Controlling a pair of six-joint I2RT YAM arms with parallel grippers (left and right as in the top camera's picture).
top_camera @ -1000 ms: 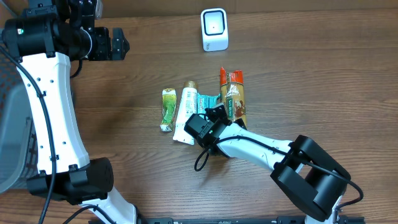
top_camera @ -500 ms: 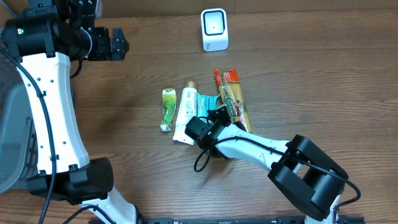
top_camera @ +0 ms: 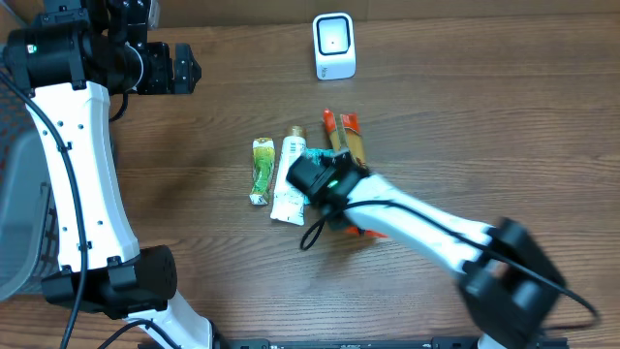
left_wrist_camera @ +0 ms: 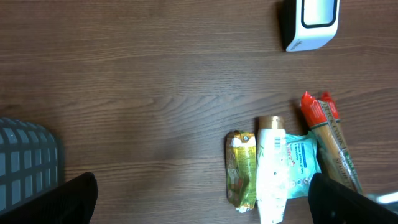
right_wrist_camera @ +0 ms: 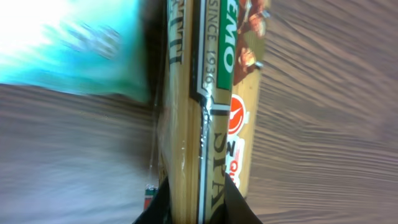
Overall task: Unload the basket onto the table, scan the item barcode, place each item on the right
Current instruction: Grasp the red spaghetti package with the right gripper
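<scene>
Right hand (right_wrist_camera: 196, 202) is clamping shut on the spaghetti packet (top_camera: 341, 136), near its lower end; the wrist view is showing the packet running lengthwise between the two fingers (right_wrist_camera: 239, 205). The packet is sitting mid-bench, at the right end of the row of items, its red end pointing toward the far side. The right arm is showing blurred in the overhead. Can't tell whether the packet is clear of the bench or dragging on it.

Left hand (top_camera: 182, 68) is hanging wide open at the far left, gripping nothing, well apart from everything.

Other items are lying just left of the packet: the teal pouch (left_wrist_camera: 301, 158), the white tube (top_camera: 289, 174) and the green sachet (top_camera: 262, 170). The scanner (top_camera: 334, 46) is standing at the far edge, facing the row.

Step, by my reading: grasp done, pickup starting, scan not yet done.

Next move is probably calling for turning the packet over in place and letting go of it beside the teal pouch. No barcode is showing in any view, so some rotating may be needed.
</scene>
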